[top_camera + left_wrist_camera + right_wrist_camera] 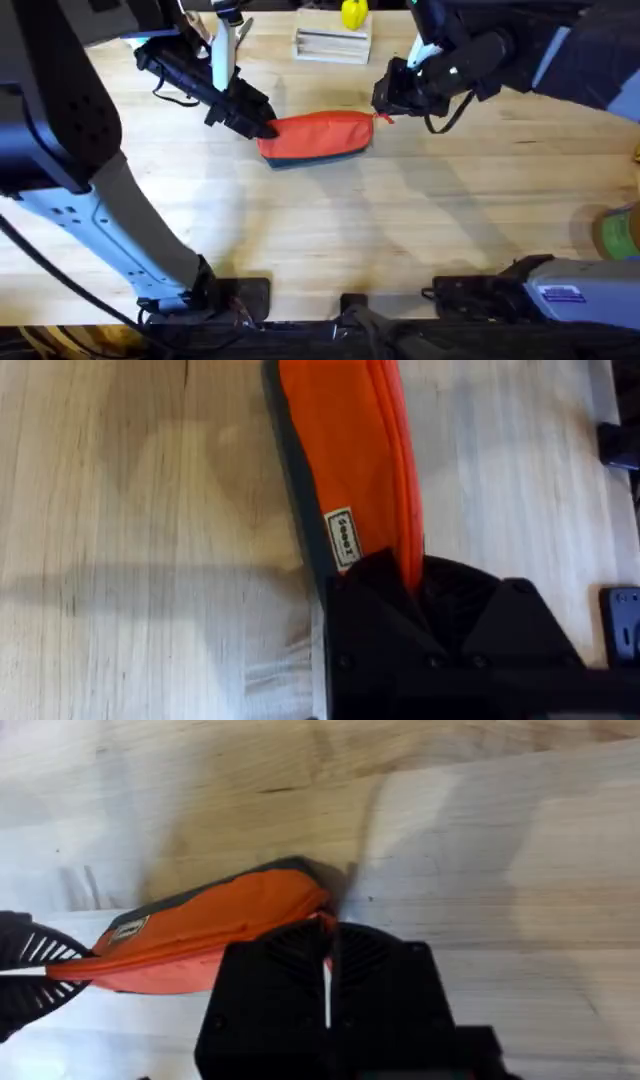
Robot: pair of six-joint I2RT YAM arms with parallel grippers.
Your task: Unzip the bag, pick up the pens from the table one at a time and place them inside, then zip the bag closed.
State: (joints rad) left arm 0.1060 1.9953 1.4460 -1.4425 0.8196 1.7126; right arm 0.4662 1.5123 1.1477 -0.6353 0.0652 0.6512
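overhead, i see the bag (318,136) lying on the tabletop (400,230), pinched between my two grippers: left gripper (262,128) clenched on one end, right gripper (384,112) clamped at the other, apparently on the zipper pull. the fabric looks soft and floppy, so i judge the ends the best holds. a slatted block (332,44) sits beyond, clear of both.
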